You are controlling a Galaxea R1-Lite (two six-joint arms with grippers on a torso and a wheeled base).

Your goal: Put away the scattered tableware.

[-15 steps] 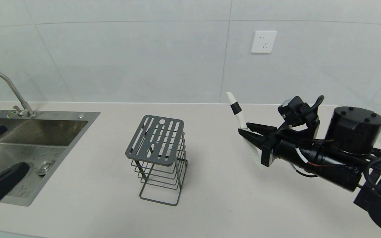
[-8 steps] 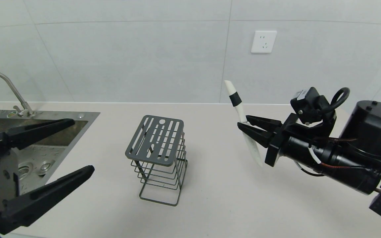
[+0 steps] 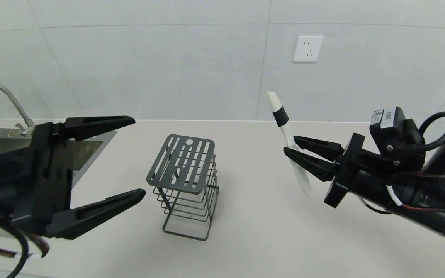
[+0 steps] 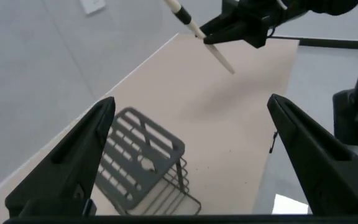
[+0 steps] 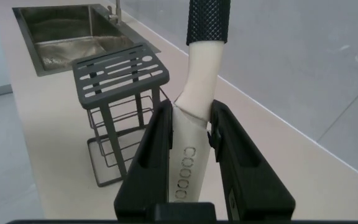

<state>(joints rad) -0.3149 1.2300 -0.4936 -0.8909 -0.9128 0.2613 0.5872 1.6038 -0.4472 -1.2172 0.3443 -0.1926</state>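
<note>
1. Right gripper (image 3: 291, 146), right of frame: jaws clamped on a white knife (image 3: 285, 129) near the blade's root, tilted, above the bench (image 3: 253, 224).
2. Knife: probably light, stiff, slick, perhaps brittle; handle safest.
3. Left gripper (image 3: 139, 155), left: jaws apart, empty.
4. Slotted rack (image 3: 182, 164), centre.

The left gripper (image 3: 139, 156) hides most of the sink (image 3: 89, 148), and the faucet (image 3: 2, 90) runs off the picture's edge.
</note>
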